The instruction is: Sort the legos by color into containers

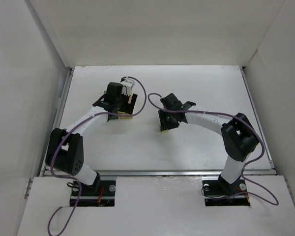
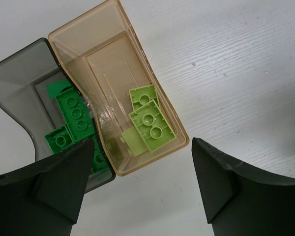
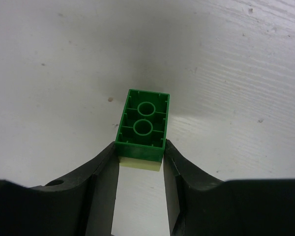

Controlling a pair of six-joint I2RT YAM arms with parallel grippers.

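Note:
In the left wrist view the smoky grey container holds several dark green legos. The amber-orange container joined to it holds a few pale yellow-green legos. My left gripper is open and empty just above the containers' near end; in the top view it hides most of them. My right gripper is shut on a dark green lego, underside up, with a pale yellow-green lego stuck beneath it. In the top view the right gripper is right of the containers.
White walls enclose the table at the left, back and right. A metal rail runs along its near edge in front of the arm bases. Purple cables loop off both arms.

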